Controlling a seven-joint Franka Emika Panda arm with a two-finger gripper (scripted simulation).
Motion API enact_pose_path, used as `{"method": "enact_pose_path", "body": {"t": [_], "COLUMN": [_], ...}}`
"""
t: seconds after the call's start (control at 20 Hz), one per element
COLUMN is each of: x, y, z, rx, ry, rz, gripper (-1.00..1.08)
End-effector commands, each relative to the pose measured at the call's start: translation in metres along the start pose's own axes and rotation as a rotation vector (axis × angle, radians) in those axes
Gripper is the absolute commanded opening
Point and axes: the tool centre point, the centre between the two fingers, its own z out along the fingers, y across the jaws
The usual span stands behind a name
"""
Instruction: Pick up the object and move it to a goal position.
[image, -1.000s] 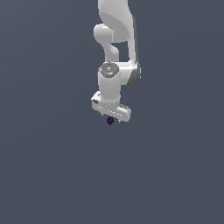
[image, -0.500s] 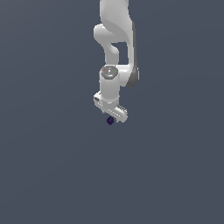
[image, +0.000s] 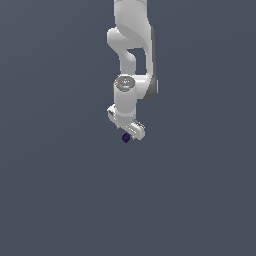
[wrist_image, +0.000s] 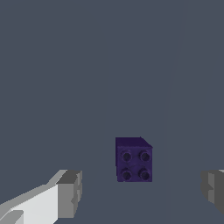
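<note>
**Block sits between the spread fingers**

Block is small and dark purple, with four round studs on its face. It lies on the plain gray floor. The white gripper hangs over it, fingers wide apart, one each side, not touching. In the exterior view the block peeks out at the gripper's 6 o'clock.

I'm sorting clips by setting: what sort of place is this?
Most likely a bare simulated test scene, not a real room. A white robot arm hangs over a flat, featureless grey floor, and the only other thing is a small purple studded block between the open gripper fingers.
</note>
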Motion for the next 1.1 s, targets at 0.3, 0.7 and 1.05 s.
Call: {"method": "enact_pose_path", "body": {"t": [0.3,0.7,1.05], "x": [-0.001,-0.001,-0.001], "y": [0.001,0.001,0.001], "z": [0.023,0.049,0.050], "rx": [0.000,0.000,0.000], "ry": [0.000,0.000,0.000], "rz": [0.003,0.005,0.005], "gripper": [1.00,1.00,-1.00]}}
